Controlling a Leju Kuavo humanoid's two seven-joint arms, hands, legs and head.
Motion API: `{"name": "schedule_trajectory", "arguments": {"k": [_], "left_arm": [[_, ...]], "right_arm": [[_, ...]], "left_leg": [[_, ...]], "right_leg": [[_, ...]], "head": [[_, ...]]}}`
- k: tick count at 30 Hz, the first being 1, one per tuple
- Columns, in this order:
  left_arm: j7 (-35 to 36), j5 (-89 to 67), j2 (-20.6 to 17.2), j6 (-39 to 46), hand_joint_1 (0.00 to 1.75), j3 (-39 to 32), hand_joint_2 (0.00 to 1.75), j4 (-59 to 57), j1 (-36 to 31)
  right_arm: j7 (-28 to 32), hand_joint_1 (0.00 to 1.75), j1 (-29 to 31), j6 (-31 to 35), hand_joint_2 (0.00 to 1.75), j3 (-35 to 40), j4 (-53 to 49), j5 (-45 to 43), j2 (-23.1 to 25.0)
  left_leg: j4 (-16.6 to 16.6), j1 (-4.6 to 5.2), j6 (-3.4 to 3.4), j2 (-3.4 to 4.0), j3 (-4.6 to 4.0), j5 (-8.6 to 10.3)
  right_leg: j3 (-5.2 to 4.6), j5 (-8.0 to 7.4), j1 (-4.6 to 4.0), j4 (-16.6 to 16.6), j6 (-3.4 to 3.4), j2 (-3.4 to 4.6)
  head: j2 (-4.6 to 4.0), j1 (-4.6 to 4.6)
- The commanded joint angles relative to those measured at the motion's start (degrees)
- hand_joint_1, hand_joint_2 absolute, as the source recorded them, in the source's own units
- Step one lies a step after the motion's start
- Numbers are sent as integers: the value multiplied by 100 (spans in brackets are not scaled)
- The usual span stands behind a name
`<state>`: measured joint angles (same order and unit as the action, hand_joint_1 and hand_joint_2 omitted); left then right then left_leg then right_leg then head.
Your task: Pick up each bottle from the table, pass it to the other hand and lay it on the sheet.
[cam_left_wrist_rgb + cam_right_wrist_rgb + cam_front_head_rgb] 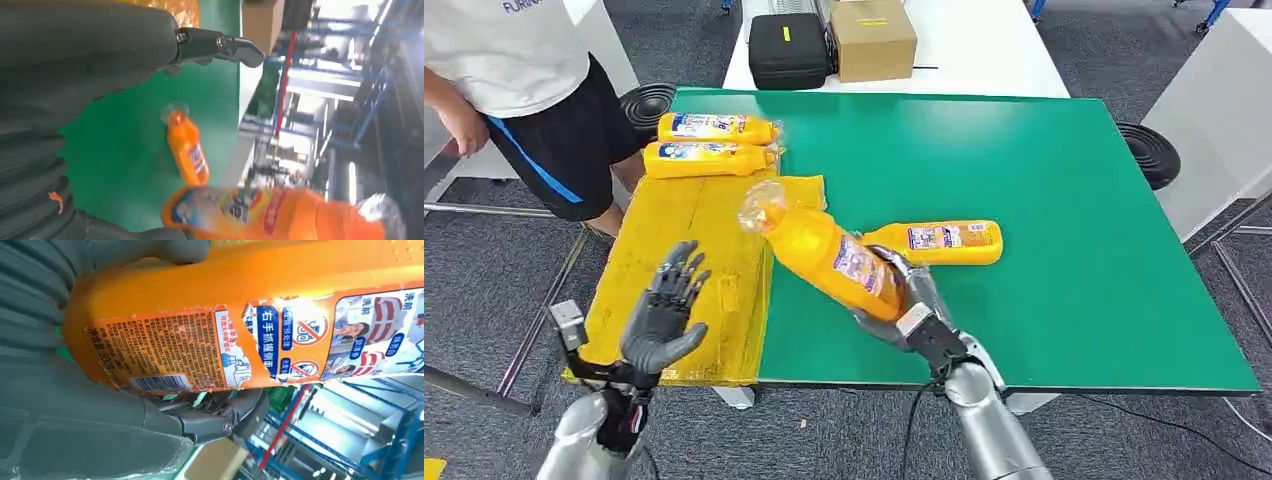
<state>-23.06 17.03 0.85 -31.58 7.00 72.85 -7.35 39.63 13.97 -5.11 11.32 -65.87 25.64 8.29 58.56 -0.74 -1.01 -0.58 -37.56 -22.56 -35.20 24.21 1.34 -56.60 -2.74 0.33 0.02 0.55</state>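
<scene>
Fingers on our right hand (902,300) are wrapped round the lower end of an orange bottle (824,250), thumb on one side and the darker fingers on the other, so it's properly gripped. We've got it lifted off the green table (1074,250) and tilted, clear cap end pointing up and toward our left, hanging over the edge of the yellow sheet (694,290). In the right wrist view the bottle's label is torn along one edge, with a barcode near the base.

Our left hand (664,315) is raised over the near part of the sheet, palm turned toward the bottle, fingers spread apart and holding nothing. It's near the bottle but not touching it.

Another orange bottle (939,242) lies on its side on the green table, just behind the held one. Two more bottles (714,128) (709,159) lie side by side at the far end of the sheet, caps toward the table's middle.

A person in a white shirt and dark shorts (524,90) stands at the far left corner. Behind the green table there's a white table with a black case (787,50) and a cardboard box (873,38) next to each other
</scene>
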Motion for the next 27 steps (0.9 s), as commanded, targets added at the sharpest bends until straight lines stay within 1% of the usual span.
{"name": "schedule_trajectory", "arguments": {"k": [1, 4, 5, 6, 7, 8, 9, 14, 16, 17, 18, 19, 20, 21, 24, 25, 26, 27], "left_arm": [[47, 174, 89, -204, 0, 821, 175, -1055, -786], [41, 220, 137, -216, 0, 999, 175, -1209, -973], [38, 217, 148, -214, 0, 1023, 175, -1217, -995], [38, 213, 163, -207, 0, 1066, 175, -1237, -1028], [36, 207, 174, -199, 0, 1097, 175, -1252, -1057], [36, 205, 177, -191, 0, 1106, 175, -1259, -1068], [36, 195, 172, -179, 0, 1137, 175, -1270, -1085], [36, 195, 172, -179, 0, 1137, 175, -1270, -1085], [36, 195, 172, -179, 0, 1137, 175, -1270, -1085], [36, 195, 172, -179, 0, 1137, 175, -1270, -1085], [27, 195, 153, -181, 0, 1149, 175, -1267, -1073], [23, 195, 146, -169, 0, 1159, 175, -1265, -1074], [11, 203, 136, -160, 0, 1176, 175, -1264, -1084], [14, 200, 134, -127, 0, 1188, 175, -1277, -1104], [7, 202, 146, -68, 0, 1240, 175, -1357, -1182], [0, 210, 149, -83, 0, 1261, 175, -1383, -1204], [-10, 218, 152, -110, 0, 1309, 175, -1449, -1246], [-25, 223, 157, -121, 0, 1331, 175, -1482, -1267]], "right_arm": [[37, 175, 670, -11, 175, 420, 1586, -70, 236], [37, 175, 860, 20, 175, 581, 2017, -64, 333], [37, 175, 884, 22, 175, 594, 2080, -62, 347], [37, 175, 917, -11, 175, 610, 2173, -96, 374], [37, 175, 945, -24, 175, 634, 2254, -90, 378], [37, 175, 960, -26, 175, 637, 2298, -86, 387], [37, 175, 1028, -39, 175, 652, 2425, -80, 421], [37, 175, 1028, -39, 175, 652, 2425, -80, 421], [37, 175, 1028, -39, 175, 652, 2425, -80, 421], [37, 175, 1028, -39, 175, 652, 2425, -80, 421], [37, 175, 1056, -47, 175, 664, 2465, -70, 421], [37, 175, 1078, -54, 175, 680, 2516, -55, 429], [37, 175, 1113, -84, 175, 734, 2595, -11, 447], [37, 175, 1132, -132, 175, 807, 2655, 31, 467], [37, 175, 1182, -156, 175, 1001, 2915, 152, 554], [37, 175, 1192, -138, 175, 1034, 2981, 178, 565], [37, 175, 1203, -104, 175, 1078, 3090, 210, 583], [37, 175, 1202, -88, 175, 1092, 3126, 218, 582]], "left_leg": [[-5, -2, 0, 1, 28, -7], [-6, -1, 2, 0, 38, -9], [-4, -1, 2, 0, 24, -4], [-4, -2, 2, 3, 34, -8], [-3, 0, 1, 2, 16, -3], [-5, -2, 2, 3, 31, -8], [-4, -1, 1, 2, 22, -5], [-3, -2, 0, 7, 35, -12], [-3, 0, -1, 1, 34, -12], [-3, 0, 0, 1, 19, -5], [-2, 0, 0, 4, 25, -9], [-3, -3, 1, 8, 56, -21], [-5, -2, 1, 8, 63, -22], [-2, 2, 0, 3, 15, -4], [-2, -2, 2, 8, 37, -12], [-2, -2, 2, 6, 21, -6], [-2, -3, 3, 6, 31, -10], [-3, -1, 1, 2, 15, -4]], "right_leg": [[32, 6, -5, 9, 14, -7], [41, 9, -6, 8, 18, -9], [26, 4, -4, 6, 13, -6], [36, 7, -6, 7, 17, -5], [17, 2, -3, 4, 10, -3], [33, 6, -6, 7, 16, -5], [24, 4, -5, 6, 12, -5], [37, 9, -7, 7, 16, -2], [37, 11, -5, 6, 16, -8], [21, 5, -3, 5, 10, -5], [26, 7, -4, 3, 13, -4], [59, 17, -9, 8, 25, -5], [66, 19, -9, 10, 27, -7], [16, 4, -1, 2, 10, -3], [37, 10, -7, 3, 20, -1], [21, 4, -5, 3, 14, -1], [32, 8, -8, 4, 18, -3], [15, 3, -4, 3, 10, -4]], "head": [[0, -2], [0, -2], [0, 0], [0, 0], [0, 0], [0, 0], [0, 0], [0, 0], [0, -2], [0, 0], [0, 0], [0, 0], [0, 0], [0, -2], [0, -2], [0, -2], [0, 0], [0, 0]]}}
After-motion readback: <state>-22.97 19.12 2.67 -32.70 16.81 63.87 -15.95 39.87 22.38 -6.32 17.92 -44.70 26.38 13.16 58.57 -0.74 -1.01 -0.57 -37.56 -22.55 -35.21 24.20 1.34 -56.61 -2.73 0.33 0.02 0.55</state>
